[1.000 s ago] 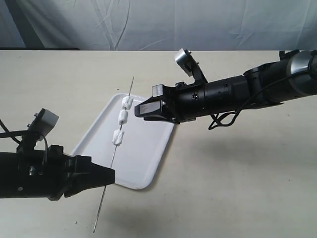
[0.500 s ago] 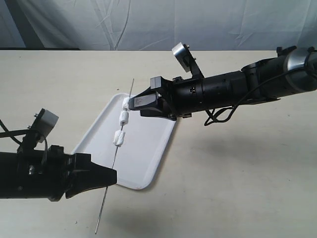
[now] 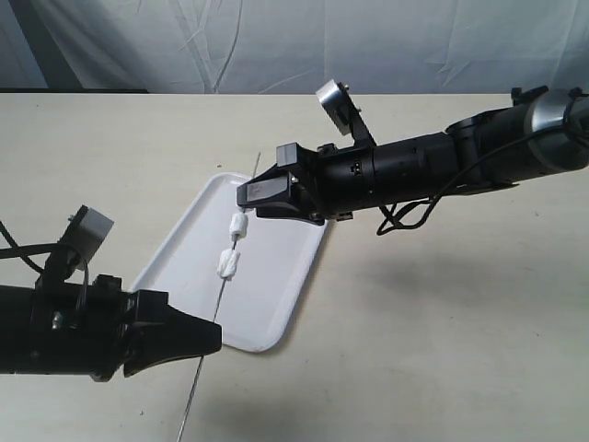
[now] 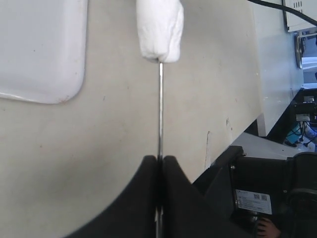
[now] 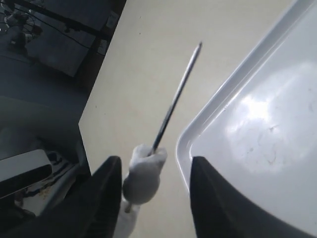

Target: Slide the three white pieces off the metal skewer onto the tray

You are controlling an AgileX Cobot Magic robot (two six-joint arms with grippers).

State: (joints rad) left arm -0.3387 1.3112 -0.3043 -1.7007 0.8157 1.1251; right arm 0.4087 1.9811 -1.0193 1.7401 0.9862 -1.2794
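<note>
Metal skewer (image 4: 160,109) pinched by left gripper (image 4: 160,159) over beige table (image 3: 414,322), right gripper (image 3: 245,196) gaping around white piece (image 5: 143,174)

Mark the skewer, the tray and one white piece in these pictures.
skewer (image 4: 160,109), left wrist view, bare shaft.
tray (image 3: 267,299), exterior view, bare floor.
white piece (image 3: 227,263), exterior view, its middle.

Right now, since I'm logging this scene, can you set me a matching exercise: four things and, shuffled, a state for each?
1 left gripper
2 right gripper
3 tray
4 metal skewer

A lying on the table
B open around a white piece
C shut on the metal skewer
D threaded through white pieces

Pairs: 1-C, 2-B, 3-A, 4-D
</note>
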